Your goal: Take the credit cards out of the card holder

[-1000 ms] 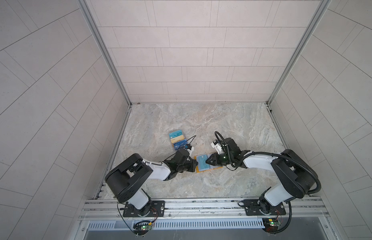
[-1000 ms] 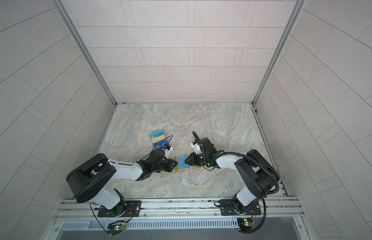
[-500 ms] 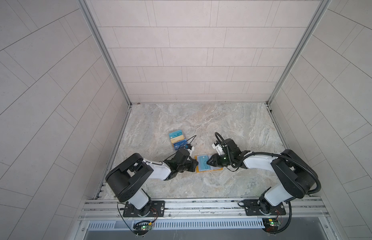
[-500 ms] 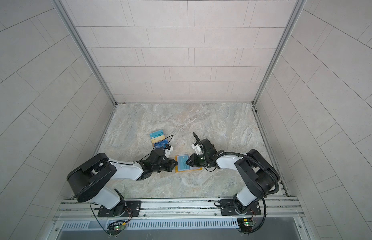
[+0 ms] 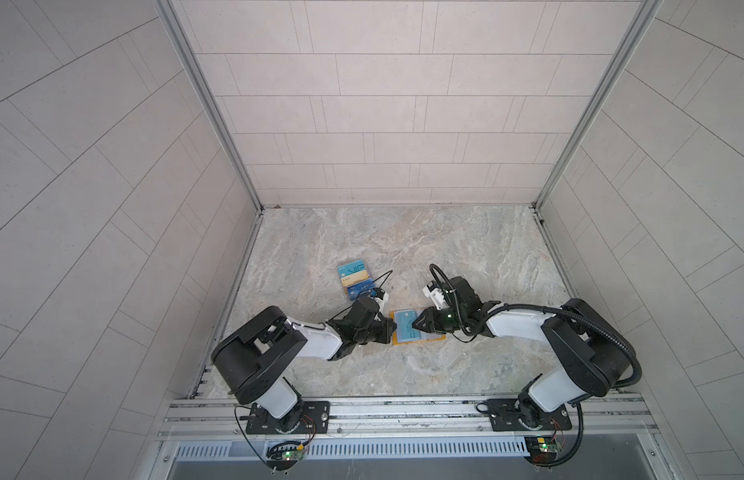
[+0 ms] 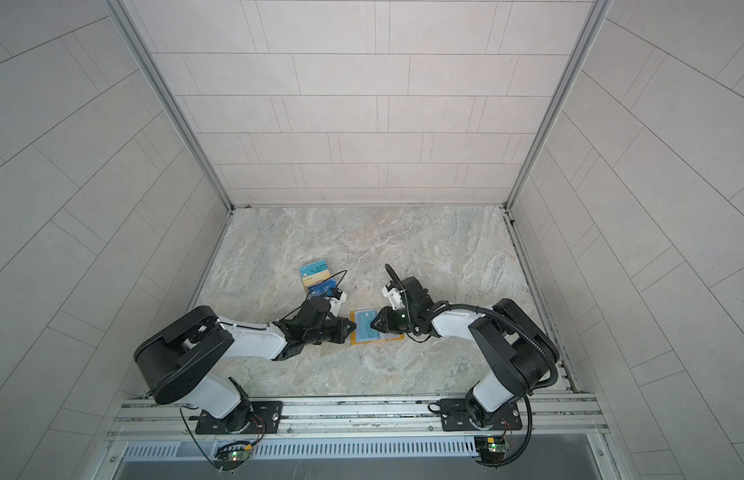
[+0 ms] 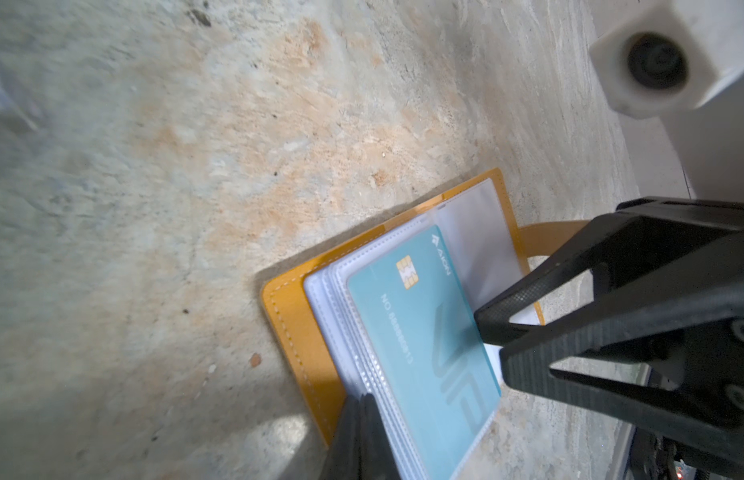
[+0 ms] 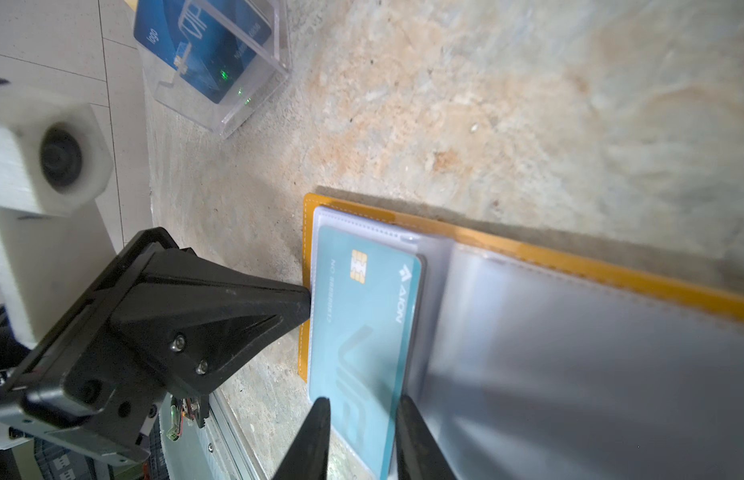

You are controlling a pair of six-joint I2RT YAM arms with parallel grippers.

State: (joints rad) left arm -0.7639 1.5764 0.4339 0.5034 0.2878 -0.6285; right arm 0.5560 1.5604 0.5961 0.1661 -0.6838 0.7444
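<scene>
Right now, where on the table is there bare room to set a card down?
Bare table spans from the clear stand to the back wall, and a strip runs between the wallet and the front rail. Crowded mid-table, where the left end effector and right end effector meet over the wallet.

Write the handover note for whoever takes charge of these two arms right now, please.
Left tool: shut, tip against the edge of the open card holder, which lies on the table.
Right tool: open, fingers over the teal card in the holder's top sleeve.
Done: holder lies open; other cards sit in the clear stand behind.
Left: slide the teal card out. Whether more cards hide in the lower sleeves cannot be seen.
</scene>
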